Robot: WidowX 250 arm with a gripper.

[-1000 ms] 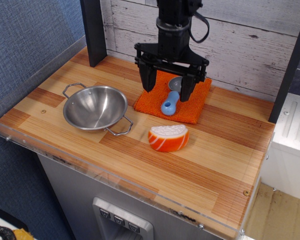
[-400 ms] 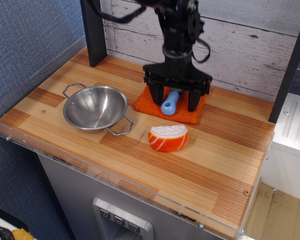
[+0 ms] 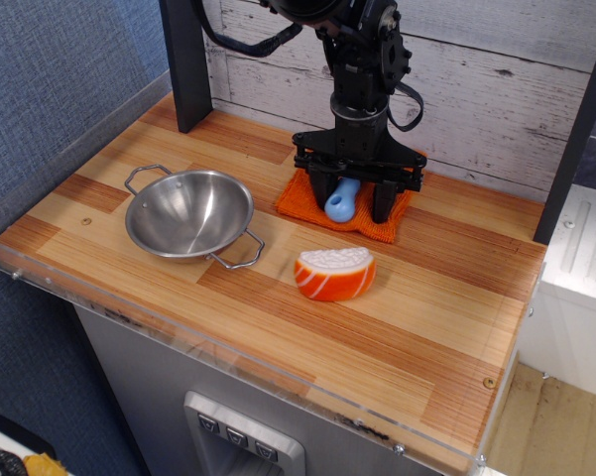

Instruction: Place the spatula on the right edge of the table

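The spatula (image 3: pixel 339 202) lies on an orange cloth (image 3: pixel 294 204) at the back middle of the table (image 3: pixel 436 297). Only its light-blue handle shows, pointing toward the front; the grey head is hidden behind the gripper. My gripper (image 3: pixel 351 204) is down on the cloth with one black finger on each side of the handle. The jaws are open; the left finger is close to the handle and a gap shows on the right side. The table's right edge (image 3: pixel 532 288) is bare wood.
A steel bowl (image 3: pixel 188 212) with two handles stands at the left. An orange-and-white salmon sushi toy (image 3: pixel 334 273) lies just in front of the cloth. A dark post (image 3: pixel 185 59) stands at the back left. A clear acrylic border (image 3: pixel 228 359) rims the front.
My gripper has come down from above the cloth to rest on it around the spatula's handle. The fingers have drawn a little closer together. The cloth looks slightly bunched.
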